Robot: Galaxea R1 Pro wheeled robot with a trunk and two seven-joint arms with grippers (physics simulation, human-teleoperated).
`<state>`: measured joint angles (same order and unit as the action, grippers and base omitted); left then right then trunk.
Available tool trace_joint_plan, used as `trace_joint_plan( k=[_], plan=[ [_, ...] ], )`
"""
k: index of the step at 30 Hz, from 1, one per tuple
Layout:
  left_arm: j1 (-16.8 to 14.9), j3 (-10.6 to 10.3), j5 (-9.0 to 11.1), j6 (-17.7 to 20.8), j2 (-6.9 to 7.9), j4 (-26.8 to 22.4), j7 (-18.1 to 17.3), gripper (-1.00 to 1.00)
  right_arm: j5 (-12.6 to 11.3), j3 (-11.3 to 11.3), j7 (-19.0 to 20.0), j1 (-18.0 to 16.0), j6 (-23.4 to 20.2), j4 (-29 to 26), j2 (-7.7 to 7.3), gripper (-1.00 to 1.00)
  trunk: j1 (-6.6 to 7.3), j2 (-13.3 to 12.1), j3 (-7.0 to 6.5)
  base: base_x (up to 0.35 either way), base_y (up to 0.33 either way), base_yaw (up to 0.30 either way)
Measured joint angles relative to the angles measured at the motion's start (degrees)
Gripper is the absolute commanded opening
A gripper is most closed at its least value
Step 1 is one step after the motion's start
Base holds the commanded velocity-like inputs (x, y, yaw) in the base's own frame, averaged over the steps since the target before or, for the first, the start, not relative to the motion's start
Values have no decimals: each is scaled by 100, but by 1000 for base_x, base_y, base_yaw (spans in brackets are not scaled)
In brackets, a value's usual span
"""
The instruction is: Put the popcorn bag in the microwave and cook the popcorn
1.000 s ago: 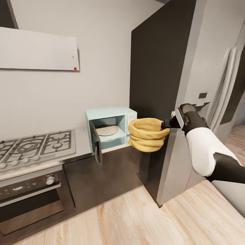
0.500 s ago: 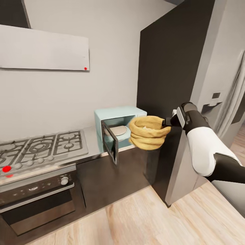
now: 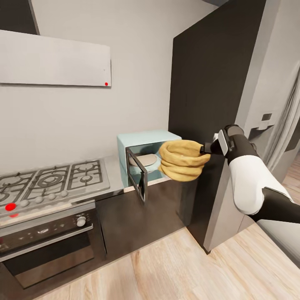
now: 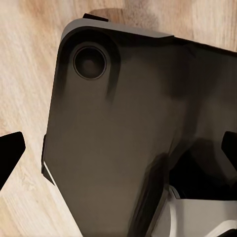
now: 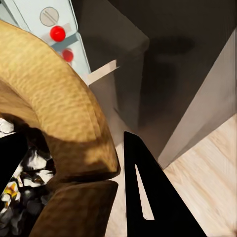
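Microwave (image 3: 143,143) is sitting with its door (image 3: 137,175) open. Popcorn bag (image 3: 182,160) is hanging at its 3 o'clock, off the countertop (image 3: 112,177). Right gripper (image 3: 205,148) is pinching the rolled rim; soft sack, likely light, sags. Left gripper: open, empty.

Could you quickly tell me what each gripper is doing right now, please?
Left gripper: open, holding nothing.
Right gripper: shut on the rolled rim of the popcorn bag, held in front of the open microwave.
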<state>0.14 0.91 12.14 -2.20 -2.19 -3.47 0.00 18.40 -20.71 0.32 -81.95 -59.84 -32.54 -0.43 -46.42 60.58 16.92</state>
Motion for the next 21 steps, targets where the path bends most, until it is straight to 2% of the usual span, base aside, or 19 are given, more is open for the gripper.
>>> trace_joint_plan(
  k=[4,10,16,21],
  plan=[
    [1,0,0,0,0,-2,0,100,-3,-5,-12,0,0,65,-4,-100,0,0,0,0,0,0],
    [0,0,0,0,0,-1,0,100,24,4,-182,1,-3,685,-39,-100,0,0,0,0,0,0],
    [1,0,0,0,0,-3,0,100,21,4,-227,0,-3,742,-66,-100,0,0,0,13,12,0],
    [0,0,1,-1,0,-2,0,100,17,1,-228,1,-3,743,-73,-100,2,0,0,131,202,0]
  ],
)
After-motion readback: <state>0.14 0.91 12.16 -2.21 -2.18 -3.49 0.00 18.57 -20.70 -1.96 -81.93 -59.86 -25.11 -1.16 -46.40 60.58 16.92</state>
